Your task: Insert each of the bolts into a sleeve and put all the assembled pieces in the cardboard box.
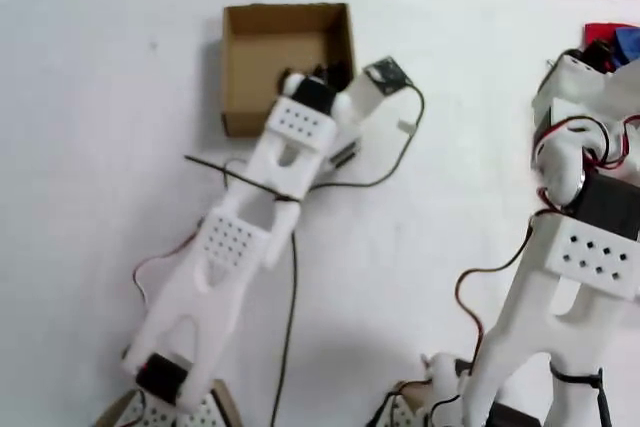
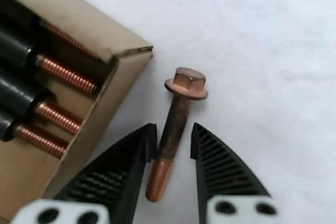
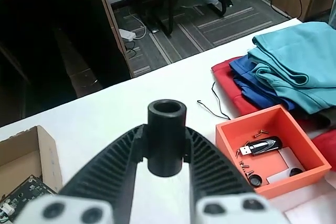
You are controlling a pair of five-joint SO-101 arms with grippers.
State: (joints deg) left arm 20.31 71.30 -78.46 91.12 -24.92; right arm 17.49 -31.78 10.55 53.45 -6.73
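Observation:
A copper bolt (image 2: 181,103) with a flanged hex head lies flat on the white table beside a corner of the cardboard box (image 2: 100,124). My left gripper (image 2: 172,132) is open and straddles the bolt's shank; one finger touches it, the other stands off. Several assembled pieces (image 2: 31,108), black sleeves with copper threads sticking out, lie side by side in the box. In the high view the left arm (image 1: 290,137) stretches to the box (image 1: 240,57). My right gripper (image 3: 165,135), raised off the table, is shut on a black sleeve (image 3: 166,129) held with its bore showing.
An orange tray (image 3: 283,179) with small screws and a USB stick sits beside folded clothes (image 3: 286,61) at the table's right end. Black cables (image 1: 290,297) trail across the middle. The table's far edge drops to the floor behind.

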